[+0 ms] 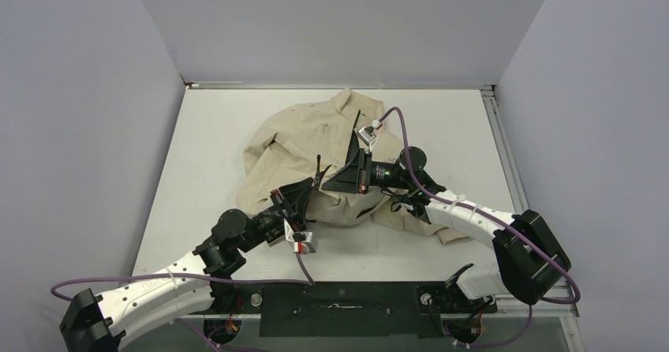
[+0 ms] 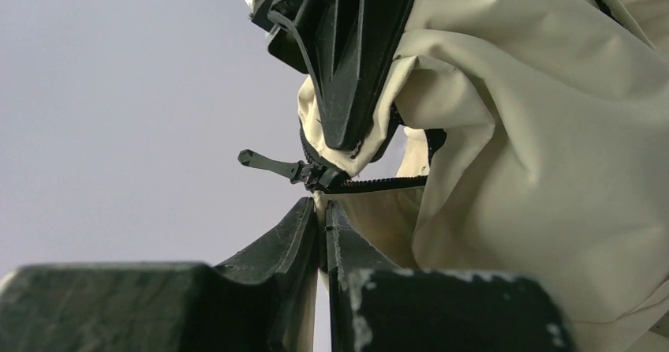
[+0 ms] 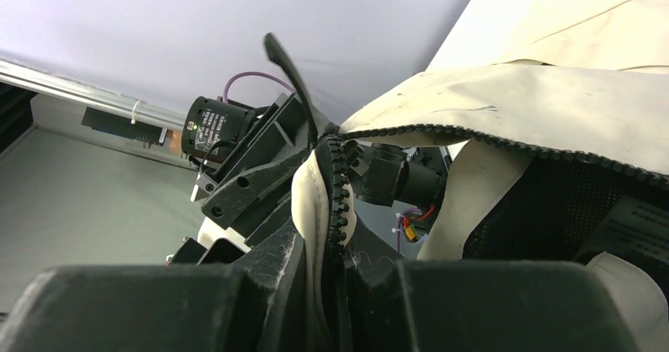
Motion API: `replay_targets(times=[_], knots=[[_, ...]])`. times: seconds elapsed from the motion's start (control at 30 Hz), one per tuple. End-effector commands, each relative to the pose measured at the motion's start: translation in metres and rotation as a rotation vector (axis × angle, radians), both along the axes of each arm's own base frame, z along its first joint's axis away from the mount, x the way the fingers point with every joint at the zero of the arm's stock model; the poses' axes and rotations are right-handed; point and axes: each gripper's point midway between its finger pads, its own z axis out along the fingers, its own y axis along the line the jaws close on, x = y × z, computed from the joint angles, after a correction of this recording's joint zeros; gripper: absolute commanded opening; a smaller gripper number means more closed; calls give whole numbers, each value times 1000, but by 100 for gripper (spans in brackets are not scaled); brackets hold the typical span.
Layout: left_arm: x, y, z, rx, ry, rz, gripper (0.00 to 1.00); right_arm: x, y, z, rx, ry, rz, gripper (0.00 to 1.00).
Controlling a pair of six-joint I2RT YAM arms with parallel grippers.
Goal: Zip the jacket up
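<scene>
The beige jacket (image 1: 304,135) lies crumpled at the table's middle, its front edge lifted between both grippers. My left gripper (image 1: 309,188) is shut on the beige fabric edge right below the black zipper slider (image 2: 319,177), as the left wrist view (image 2: 322,210) shows. The pull tab (image 2: 264,162) sticks out to the left. My right gripper (image 1: 333,178) is shut on the jacket edge with the zipper teeth (image 3: 338,186), fabric pinched between its fingers (image 3: 335,245). It hangs just above the slider in the left wrist view (image 2: 347,60). Black lining (image 3: 552,210) shows on the right.
The white table (image 1: 205,155) is walled in grey on three sides, with a metal rail (image 1: 497,139) along its right edge. The jacket's sleeve (image 1: 410,218) trails under the right arm. Purple cables loop by both arms.
</scene>
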Motion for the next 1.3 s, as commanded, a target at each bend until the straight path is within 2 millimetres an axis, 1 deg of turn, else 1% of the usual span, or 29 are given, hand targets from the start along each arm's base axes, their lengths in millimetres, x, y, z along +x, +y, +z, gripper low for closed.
replay_targets(times=[0.0,0.07,0.13,0.23,0.37,0.5,0.6,0.73,0.83,0.9,1.03,1.1,1.27], knots=[[-10,-1,23,-49,-85,-52,6,8,-7,21,52,-53,-64,5],[-13,-2,26,-55,-88,-66,5,12,-8,17,40,-39,-79,5],[-15,-3,25,-48,-78,-79,4,16,-10,18,44,-34,-100,5],[-21,-4,19,-26,-72,-112,4,20,-13,24,62,-33,-119,5],[-25,-4,12,-3,-84,-123,3,17,-15,33,110,-26,-120,5],[-24,-3,12,9,-98,-119,1,16,-18,32,119,-10,-135,5],[-25,-4,10,19,-107,-123,1,15,-16,32,114,-12,-132,5],[-27,-5,11,26,-119,-134,0,20,-17,26,81,-10,-163,5],[-27,-5,10,28,-114,-137,0,22,-14,25,68,-17,-165,5],[-26,-5,11,27,-114,-133,3,22,-13,25,65,-23,-160,5],[-23,-6,10,27,-110,-124,17,20,-10,25,52,-37,-151,5],[-22,-7,10,29,-109,-120,26,19,-9,26,51,-40,-145,5],[-20,-8,8,40,-109,-117,27,16,-7,26,50,-46,-132,5]])
